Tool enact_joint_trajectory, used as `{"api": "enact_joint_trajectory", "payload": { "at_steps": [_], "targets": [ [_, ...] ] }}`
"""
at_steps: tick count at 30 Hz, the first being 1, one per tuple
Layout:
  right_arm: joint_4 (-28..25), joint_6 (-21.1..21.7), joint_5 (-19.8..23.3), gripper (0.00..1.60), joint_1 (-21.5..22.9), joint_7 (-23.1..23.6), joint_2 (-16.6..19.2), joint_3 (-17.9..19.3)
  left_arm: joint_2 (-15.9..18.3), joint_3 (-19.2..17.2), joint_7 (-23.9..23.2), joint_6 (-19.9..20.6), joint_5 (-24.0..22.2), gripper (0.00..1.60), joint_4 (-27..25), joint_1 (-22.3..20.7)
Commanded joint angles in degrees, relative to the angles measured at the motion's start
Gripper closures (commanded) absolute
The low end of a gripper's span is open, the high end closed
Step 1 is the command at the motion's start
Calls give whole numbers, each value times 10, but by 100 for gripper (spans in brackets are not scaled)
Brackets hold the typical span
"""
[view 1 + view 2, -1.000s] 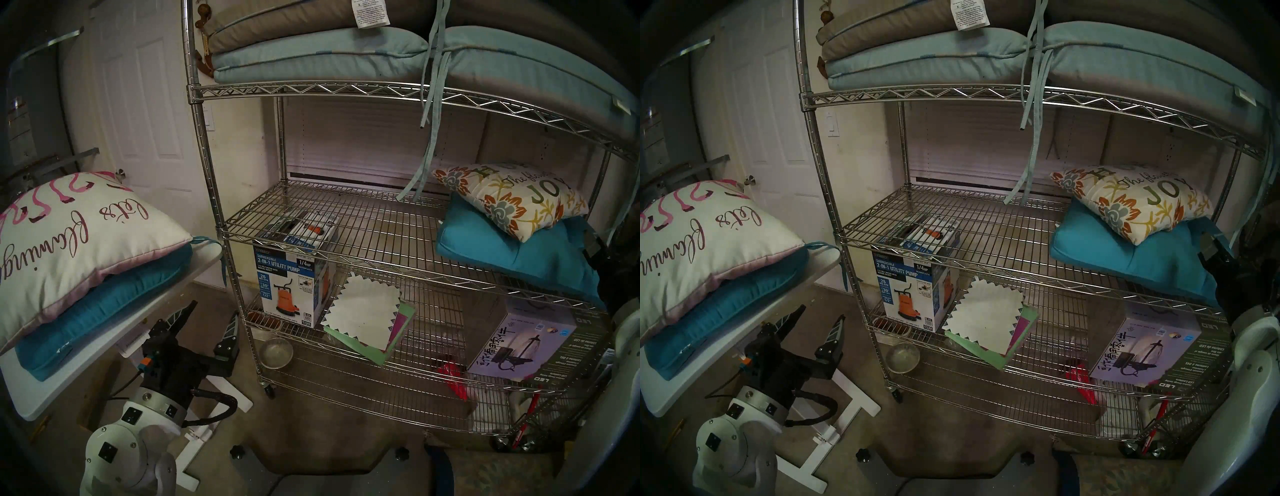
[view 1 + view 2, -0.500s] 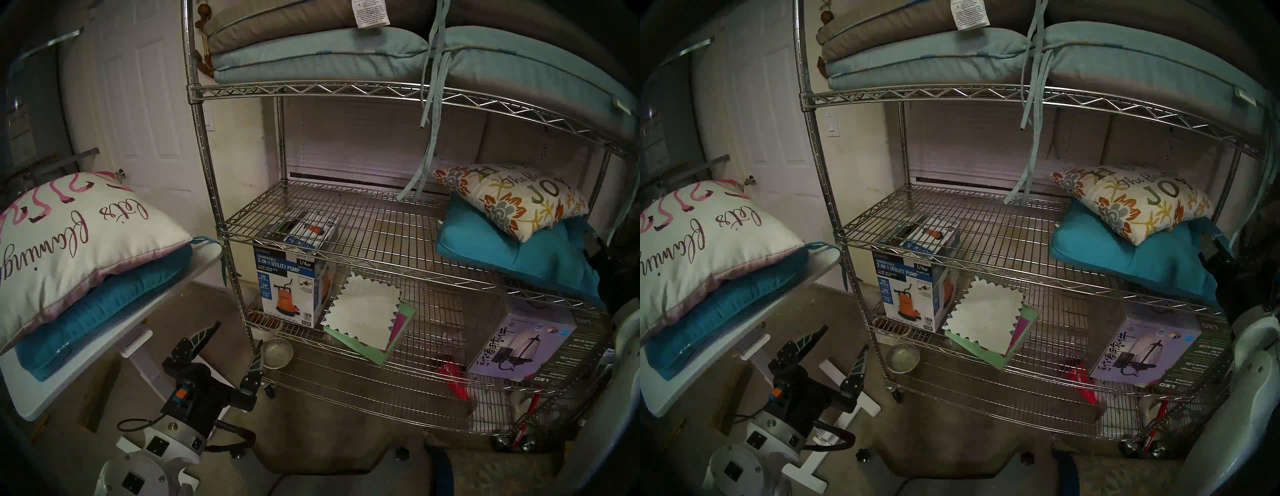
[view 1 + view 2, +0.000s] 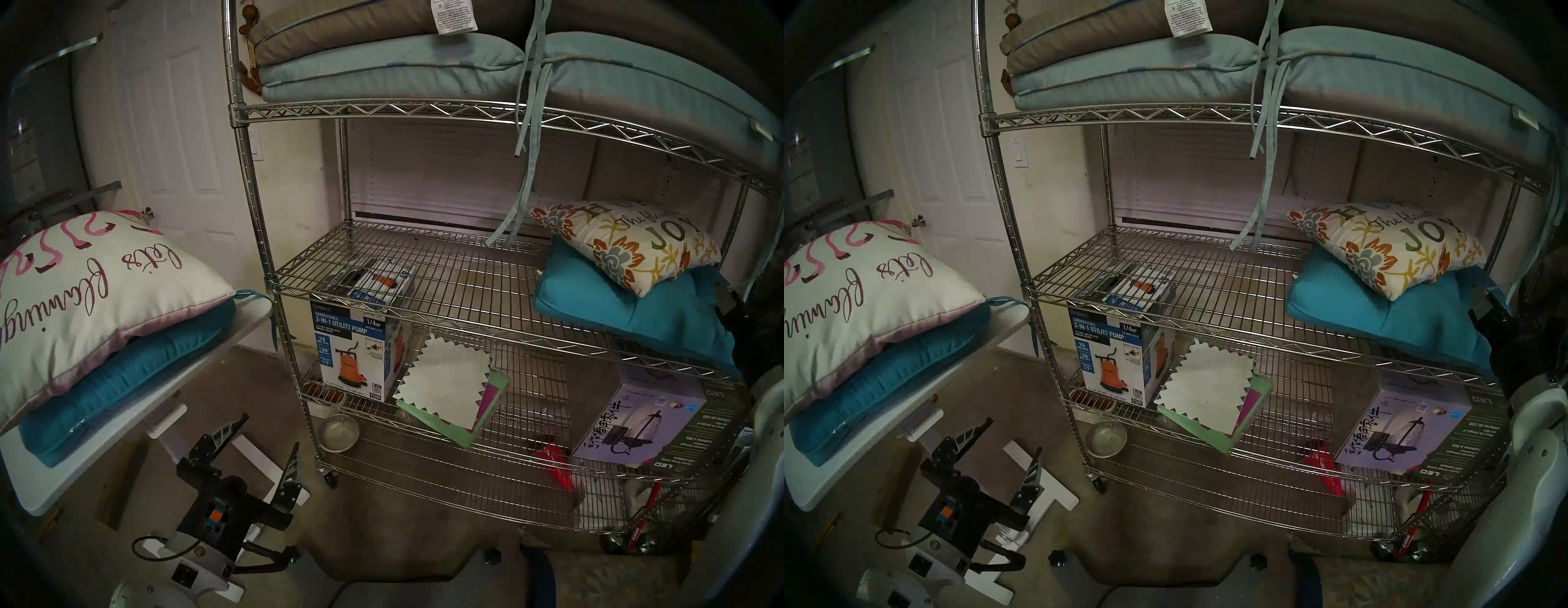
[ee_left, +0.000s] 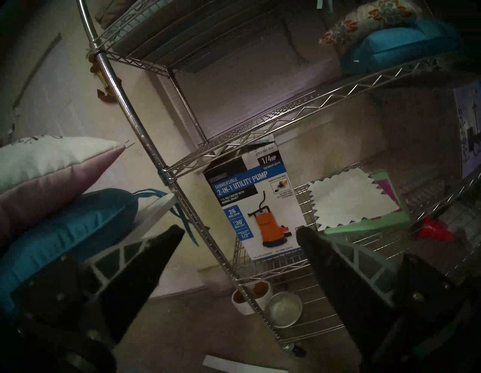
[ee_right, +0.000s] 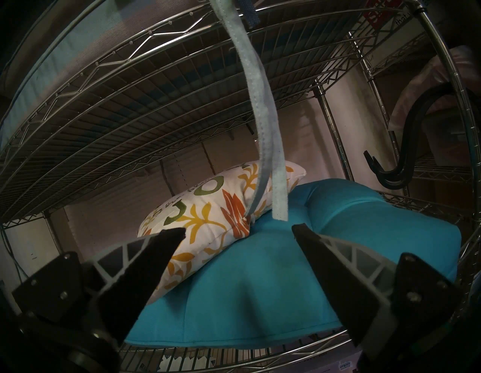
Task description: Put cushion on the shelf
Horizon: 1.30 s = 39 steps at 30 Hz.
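A dim storage room; the flamingo cushion (image 3: 85, 293) lies on the small white table (image 3: 140, 407), up and left of the left gripper (image 3: 263, 437), which is empty with jaws apart; the right gripper (image 5: 238, 229), also spread wide, faces the shelf (image 3: 424, 293).

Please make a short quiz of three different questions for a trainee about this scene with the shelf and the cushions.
1. True or false: the left tool holds a cushion.
2. What lies under the flamingo pillow on the white table?
A. a teal cushion
B. the pump box
C. a metal bowl
3. Fill in: on the shelf, the floral pillow rests on a ____ cushion.

Key:
1. False. Its jaws stand open and empty, low beside the table.
2. A, the teal cushion.
3. Teal; it is the shelf cushion, in front of the open right tool.
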Motion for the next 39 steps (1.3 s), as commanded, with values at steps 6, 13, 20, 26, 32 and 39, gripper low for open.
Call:
{"api": "enact_joint_trajectory", "payload": {
  "at_steps": [6,13,20,26,32,39],
  "targets": [
    [-12,-1,0,0,1,1,1,-1,-13,-44,51,-44,52,0,-17,40],
    [-12,-1,0,0,2,1,1,0,-23,-81,82,-62,83,0,-17,57],
    [-12,-1,1,0,2,2,2,0,-33,-114,109,-78,106,0,-17,70],
    [-12,-1,1,0,2,3,2,0,-42,-140,129,-90,122,0,-17,80],
    [-12,-1,1,0,2,3,2,1,-52,-167,150,-101,136,0,-17,90],
    [-12,-1,1,0,2,4,2,1,-71,-221,180,-107,154,0,-17,109]
  ]
}}
